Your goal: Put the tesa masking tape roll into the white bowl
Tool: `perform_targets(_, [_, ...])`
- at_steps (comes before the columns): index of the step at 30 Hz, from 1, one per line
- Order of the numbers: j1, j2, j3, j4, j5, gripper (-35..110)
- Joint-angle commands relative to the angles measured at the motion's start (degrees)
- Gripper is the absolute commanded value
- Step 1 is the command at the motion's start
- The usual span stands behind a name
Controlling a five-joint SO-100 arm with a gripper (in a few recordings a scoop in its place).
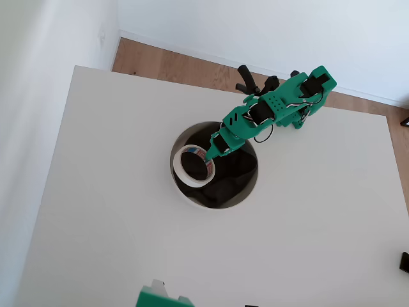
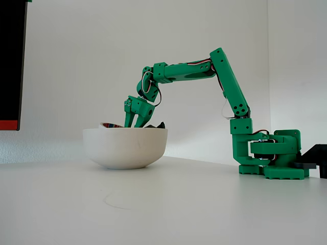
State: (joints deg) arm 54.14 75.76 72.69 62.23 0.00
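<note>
A white table stands against pale walls. The tesa masking tape roll already lies inside the white bowl, at about nine o'clock in the overhead view, resting on dark cloth. The green gripper has its fingers nearly closed at the roll's edge; whether they touch it I cannot tell. Withdrawal, after any release still needed, seems all that remains. The core's red-and-blue print is unreadable.
</note>
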Motion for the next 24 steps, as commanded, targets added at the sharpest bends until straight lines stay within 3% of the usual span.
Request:
perform_targets(1, [0.00,0.00,-3.25,-1.23,-0.35,-8])
perform_targets(10, [-3.52,0.09,-3.25,-1.76,1.58,-8])
perform_targets(13, [-3.96,0.53,-3.25,-1.14,2.02,16])
perform_targets(14, [-4.04,0.53,-3.25,-1.14,2.02,16])
perform_targets(22, [-3.52,0.53,-3.25,-1.58,2.37,8])
perform_targets(24, [-3.34,0.53,-3.25,-1.93,2.37,-8])
